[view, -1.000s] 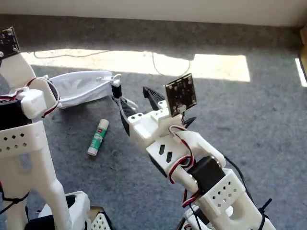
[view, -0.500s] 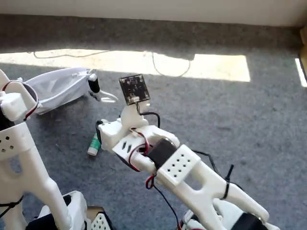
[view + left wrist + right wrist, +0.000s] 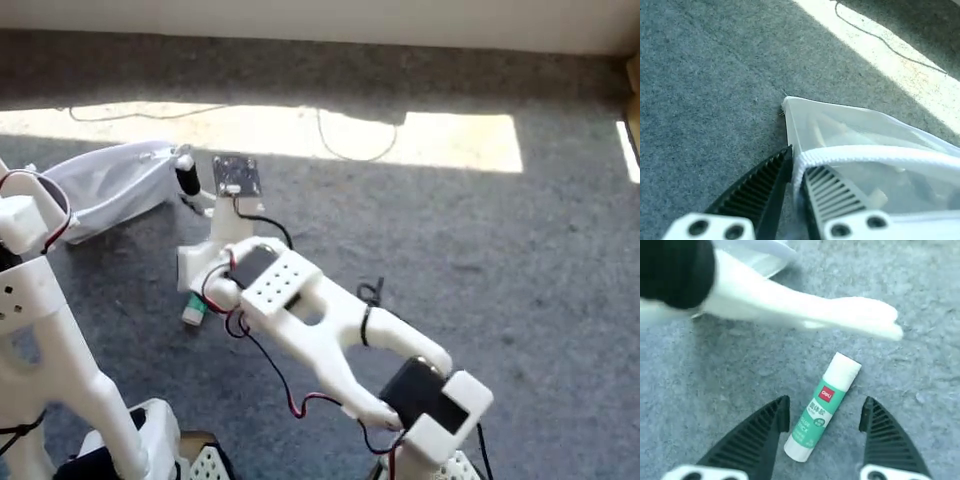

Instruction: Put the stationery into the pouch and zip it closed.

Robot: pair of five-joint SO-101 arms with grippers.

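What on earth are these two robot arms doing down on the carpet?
They are packing stationery into a white mesh pouch that is held up over the grey carpet. The left claw is clamped on the pouch's rim near one corner. The right claw hangs open just above a green-and-white glue stick, one finger on either side, not yet gripping it. The glue stick lies on the carpet outside the pouch, whose mouth looks unzipped.

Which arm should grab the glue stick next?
Right. The right claw hangs open over the glue stick, one finger on each side. The left claw is shut on the pouch rim.
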